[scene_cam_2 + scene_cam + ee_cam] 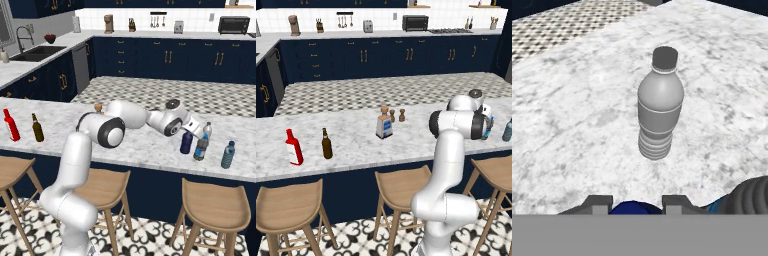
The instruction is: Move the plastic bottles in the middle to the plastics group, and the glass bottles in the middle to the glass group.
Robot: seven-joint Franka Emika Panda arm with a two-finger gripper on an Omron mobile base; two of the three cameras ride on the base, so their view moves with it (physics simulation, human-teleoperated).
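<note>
the pincer [636, 204] pinches the dark blue bottle [186, 142] on the counter [150, 145], beside the plastics. the risk: the grey-capped bottle [658, 112] just ahead and the blue-label bottle [201, 147] just beside could be knocked over if the blue bottle swings.

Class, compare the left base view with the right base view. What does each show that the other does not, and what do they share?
Left base view: two small brown shakers behind the cork-stoppered bottle, whose blue-and-white label is in full sight. Right base view: the sink, and the gripper closed on the dark blue bottle. Both: the red bottle and the brown beer bottle, standing apart on the marble counter.
</note>
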